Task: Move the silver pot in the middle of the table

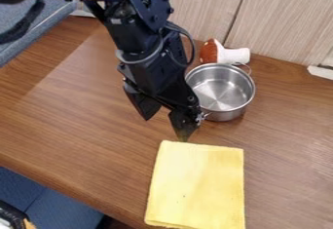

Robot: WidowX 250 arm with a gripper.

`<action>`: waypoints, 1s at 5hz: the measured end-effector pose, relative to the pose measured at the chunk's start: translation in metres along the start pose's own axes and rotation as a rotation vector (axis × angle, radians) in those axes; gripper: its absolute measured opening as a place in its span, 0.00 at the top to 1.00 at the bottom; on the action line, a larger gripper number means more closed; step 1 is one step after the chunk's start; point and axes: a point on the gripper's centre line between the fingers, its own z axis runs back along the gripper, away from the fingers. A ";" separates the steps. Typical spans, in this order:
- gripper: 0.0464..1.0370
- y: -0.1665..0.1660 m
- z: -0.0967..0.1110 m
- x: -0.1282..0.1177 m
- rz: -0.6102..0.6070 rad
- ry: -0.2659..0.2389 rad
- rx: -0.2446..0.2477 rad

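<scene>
In the camera view my gripper [165, 128] hangs over the wooden table, left of the pot, its two fingers spread apart with bare table between them. The silver pot [221, 90] stands upright behind and to the right of the fingers; its inside looks bare. One small handle of the pot points toward the right finger, and whether they touch I cannot tell. The other handle is at the pot's back right.
A folded yellow cloth [196, 184] lies on the table [84, 121] in front of the gripper. Behind the pot lies a brown and white object [224, 54], near the wood-grain wall panel. The table's front edge runs along the lower left.
</scene>
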 end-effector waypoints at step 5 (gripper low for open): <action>0.04 0.048 -0.015 0.070 0.175 0.011 0.117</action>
